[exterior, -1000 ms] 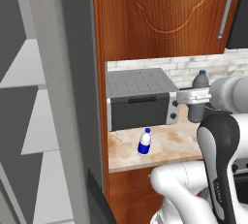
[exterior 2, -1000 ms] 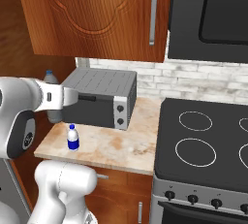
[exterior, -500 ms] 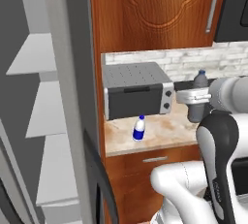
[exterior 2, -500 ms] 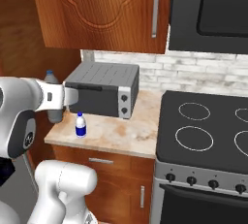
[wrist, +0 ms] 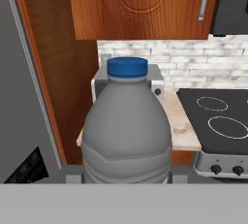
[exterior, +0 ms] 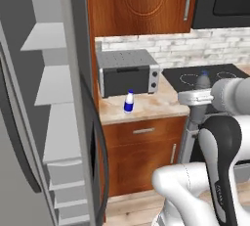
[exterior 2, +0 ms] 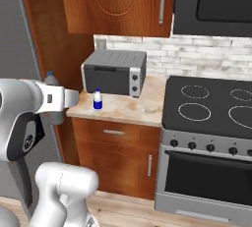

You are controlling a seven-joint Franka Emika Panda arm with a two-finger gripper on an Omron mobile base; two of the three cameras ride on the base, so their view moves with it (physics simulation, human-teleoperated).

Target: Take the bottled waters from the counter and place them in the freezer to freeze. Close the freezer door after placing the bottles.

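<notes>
My gripper (wrist: 127, 173) is shut on a dull grey bottled water (wrist: 127, 131) with a blue cap, held upright in the air. That bottle's top (exterior: 203, 79) pokes up above the hand (exterior: 197, 99) in front of the stove, and it also shows at the left (exterior 2: 51, 79). A second bottled water (exterior: 129, 101), clear-white with a blue label, stands on the beige counter (exterior: 156, 106) in front of the toaster oven, also seen as a small bottle (exterior 2: 97, 99). The freezer (exterior: 51, 88) stands open at the left with pale shelves showing; its grey door (exterior: 12, 137) hangs open in the left foreground.
A grey toaster oven (exterior: 128, 72) sits at the back of the counter. The black stovetop (exterior 2: 211, 104) with ring burners and an oven below lies to the right. Wooden wall cabinets (exterior 2: 123, 2) hang above, drawers (exterior: 144, 131) below the counter.
The base has driven back from the counter, so both base views shifted and now take in the stove and more of the open freezer. The grey bottle stays in my gripper.
</notes>
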